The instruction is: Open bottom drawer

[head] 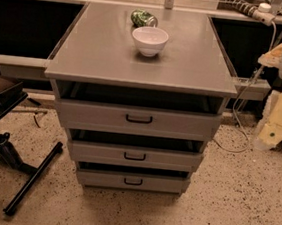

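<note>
The grey metal cabinet (111,56) stands in the middle of the camera view with three drawers, each with a black bar handle. The bottom drawer (104,179) is the lowest and narrowest front; its handle (133,181) is at centre. A dark gap shows above its front, as with the two drawers above. My arm with the gripper (272,129) shows as white and cream parts at the right edge. It hangs above the floor, well right of the cabinet and higher than the top drawer, touching nothing.
A white bowl (149,39) and a green can (144,18) lying on its side rest on the cabinet top. Black stand legs (31,178) lie on the floor at left. A cable (235,137) loops on the floor at right.
</note>
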`<state>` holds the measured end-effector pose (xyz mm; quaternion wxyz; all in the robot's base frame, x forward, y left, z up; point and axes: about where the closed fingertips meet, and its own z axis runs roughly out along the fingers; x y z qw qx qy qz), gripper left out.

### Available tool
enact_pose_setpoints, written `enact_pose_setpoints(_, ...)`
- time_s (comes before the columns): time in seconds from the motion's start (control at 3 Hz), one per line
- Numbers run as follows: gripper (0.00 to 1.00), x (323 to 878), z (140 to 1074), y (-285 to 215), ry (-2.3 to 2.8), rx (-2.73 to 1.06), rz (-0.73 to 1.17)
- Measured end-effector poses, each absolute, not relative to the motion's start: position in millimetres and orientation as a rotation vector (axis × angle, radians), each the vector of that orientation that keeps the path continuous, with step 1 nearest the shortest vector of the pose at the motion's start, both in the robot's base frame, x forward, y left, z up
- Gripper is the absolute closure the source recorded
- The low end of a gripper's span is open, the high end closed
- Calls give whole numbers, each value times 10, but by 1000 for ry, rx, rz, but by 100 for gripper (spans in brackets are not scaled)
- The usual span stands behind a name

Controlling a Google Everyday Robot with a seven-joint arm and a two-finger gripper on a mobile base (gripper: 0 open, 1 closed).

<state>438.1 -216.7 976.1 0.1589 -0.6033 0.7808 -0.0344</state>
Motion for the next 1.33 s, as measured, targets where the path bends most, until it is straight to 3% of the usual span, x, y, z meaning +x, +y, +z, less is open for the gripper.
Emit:
enact_pose_setpoints(0.67, 0, 4388, 9585, -2174, 2241, -1696, -122)
enact_pose_setpoints(1.33, 0, 4369, 8053, -2070, 2300, -1619, 48)
